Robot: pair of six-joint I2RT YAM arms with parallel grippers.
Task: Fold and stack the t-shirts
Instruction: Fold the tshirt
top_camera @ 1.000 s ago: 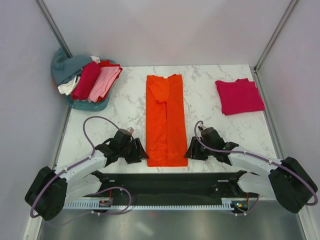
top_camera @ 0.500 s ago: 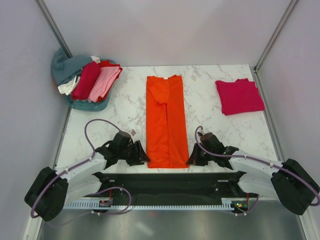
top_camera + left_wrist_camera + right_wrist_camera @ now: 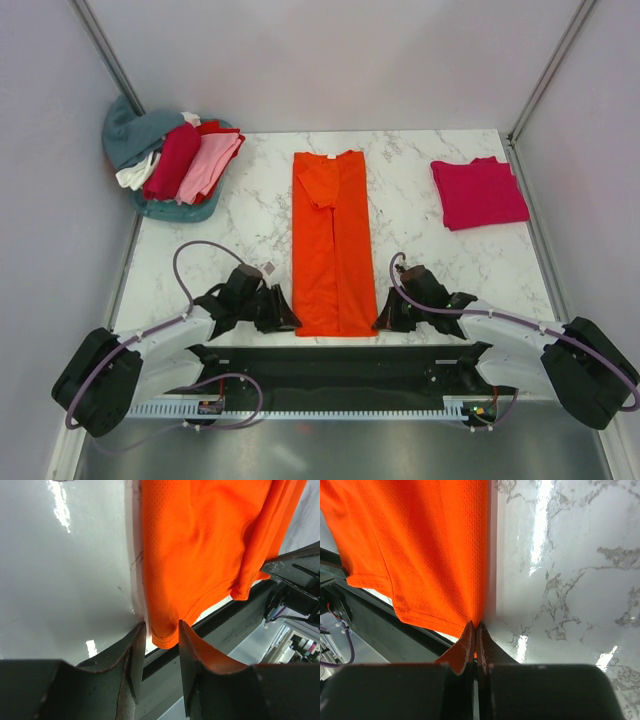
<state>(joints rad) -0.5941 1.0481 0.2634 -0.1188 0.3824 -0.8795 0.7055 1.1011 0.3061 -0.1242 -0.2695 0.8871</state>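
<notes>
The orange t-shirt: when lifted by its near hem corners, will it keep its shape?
Probably floppy: the orange t-shirt is thin mesh cloth with a curling hem, so it should sag. Likely light too. Its folded-in sleeve lies loose and might slide open.

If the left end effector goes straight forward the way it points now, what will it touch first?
The left end effector would probably meet the orange t-shirt first: its near hem corner sits between the open fingers.

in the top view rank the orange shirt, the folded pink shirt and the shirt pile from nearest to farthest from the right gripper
1. orange t-shirt, centre; its near corner is in the right gripper.
2. crimson-pink t-shirt, folded, far right.
3. pile of t-shirts, far left corner.
</notes>
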